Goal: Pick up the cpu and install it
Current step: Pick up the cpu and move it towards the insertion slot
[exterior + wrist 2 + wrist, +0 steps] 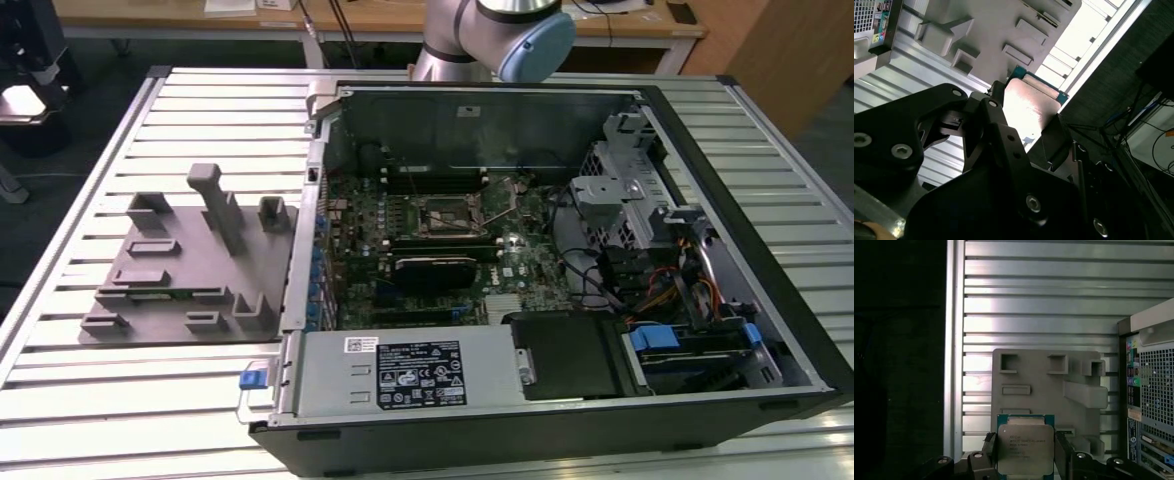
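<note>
Black tool (1025,456) gripping cpu (1025,446) by its edges, grey moulded tray (1044,382) beyond

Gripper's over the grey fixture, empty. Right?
Not empty. The gripper is shut on the cpu, which sits between its fingers. The first wrist view shows this. The rest stands: the grey fixture lies behind it on the slatted table.

cpu (1025,450): flat, square chip. Silver-white metal lid with faint print, thin teal-green border. Lid faces the first wrist view squarely, edges level. Held off the surface, two opposite edges clamped between the end effector (1026,454) fingers.
</note>
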`<state>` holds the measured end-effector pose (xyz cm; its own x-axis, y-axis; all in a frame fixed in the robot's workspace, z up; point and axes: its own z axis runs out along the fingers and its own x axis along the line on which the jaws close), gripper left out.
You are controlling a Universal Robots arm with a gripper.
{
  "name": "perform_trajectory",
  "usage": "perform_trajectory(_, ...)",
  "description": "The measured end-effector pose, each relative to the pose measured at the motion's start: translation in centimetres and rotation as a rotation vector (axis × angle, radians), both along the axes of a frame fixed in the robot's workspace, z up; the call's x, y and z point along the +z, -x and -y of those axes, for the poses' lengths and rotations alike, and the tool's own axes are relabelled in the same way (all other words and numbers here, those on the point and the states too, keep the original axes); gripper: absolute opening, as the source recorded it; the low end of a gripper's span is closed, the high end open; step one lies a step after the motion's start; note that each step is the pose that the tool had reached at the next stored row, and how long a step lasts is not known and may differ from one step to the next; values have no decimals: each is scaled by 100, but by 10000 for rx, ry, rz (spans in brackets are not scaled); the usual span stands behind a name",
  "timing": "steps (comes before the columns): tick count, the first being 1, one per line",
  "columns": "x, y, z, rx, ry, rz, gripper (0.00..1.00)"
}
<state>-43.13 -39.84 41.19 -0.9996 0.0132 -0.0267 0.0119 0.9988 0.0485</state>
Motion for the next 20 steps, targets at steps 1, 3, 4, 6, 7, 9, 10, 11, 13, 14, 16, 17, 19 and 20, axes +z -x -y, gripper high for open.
perform_trajectory(1, 1, -5, 0, 0, 1, -1, 54)
perform_trajectory(3, -1, -13, 0, 0, 0, 1, 54)
perform_trajectory(4, -1, -19, 0, 1, -1, 1, 54)
perform_trajectory(6, -1, -32, 0, 0, 0, 1, 54)
perform_trajectory(7, -1, -38, 0, 0, -1, 2, 54)
perform_trajectory(9, -1, -48, 0, 0, -1, 2, 54)
perform_trajectory(10, -1, -53, 0, 0, -1, 2, 54)
perform_trajectory(11, -1, -57, 0, -1, -1, 2, 54)
perform_trajectory(13, -1, -66, 0, -1, 0, 1, 54)
perform_trajectory(14, -1, -69, 0, -1, -1, 2, 54)
perform_trajectory(16, -1, -77, 0, 0, -1, 2, 54)
perform_trajectory(17, -1, -81, 0, 0, -1, 2, 54)
perform_trajectory(19, -1, -91, 0, 0, -1, 2, 54)
perform_trajectory(20, -1, -97, 0, 0, -1, 2, 54)
